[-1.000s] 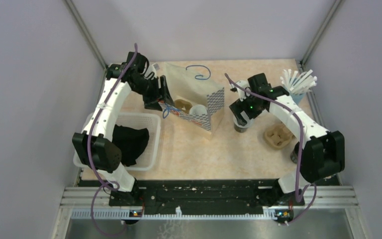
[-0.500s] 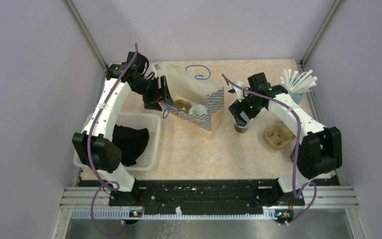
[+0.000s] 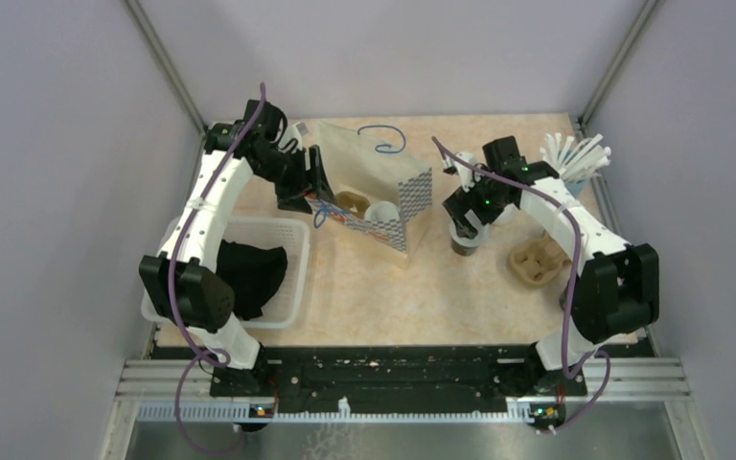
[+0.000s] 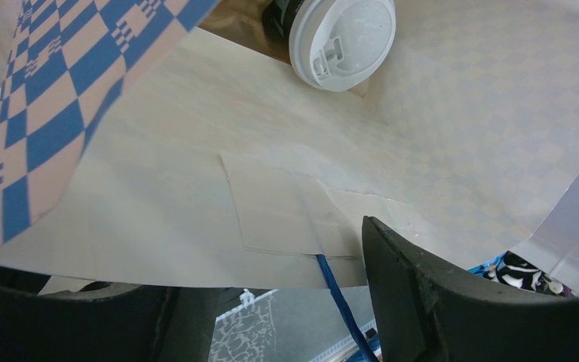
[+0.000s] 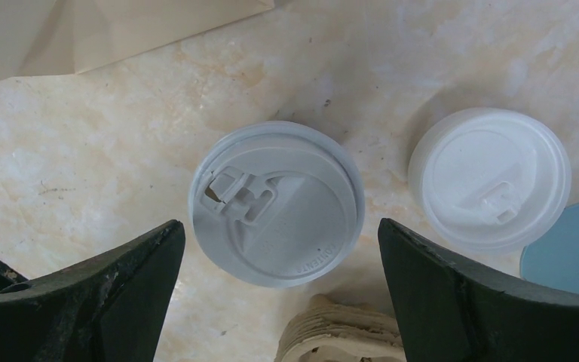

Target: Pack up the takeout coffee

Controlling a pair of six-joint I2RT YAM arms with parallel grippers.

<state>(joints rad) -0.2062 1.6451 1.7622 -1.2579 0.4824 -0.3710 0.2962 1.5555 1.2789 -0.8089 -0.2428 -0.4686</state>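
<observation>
My right hand [image 5: 279, 230] was wide open and empty, takeout coffee cup [image 5: 271, 188] straight below it. Next I'd lower and squeeze.

occluded: standing cup [image 3: 464, 247], by right tool [image 3: 470, 218] | cropped: bagged cup [image 4: 339, 38]

Plain lilac-grey walls [image 3: 48, 144] enclose a beige marbled desk [image 3: 383, 287] from 9 through 12 to 3 o'clock; an aluminium rail [image 3: 153, 381] runs along 6 o'clock.

Your left gripper [image 3: 312, 192] sits at the upright paper bag's [image 3: 376, 165] mouth, one lidded cup [image 3: 380, 212] inside. Your right gripper [image 3: 469, 219] hangs over the second cup [image 3: 466, 246].
</observation>
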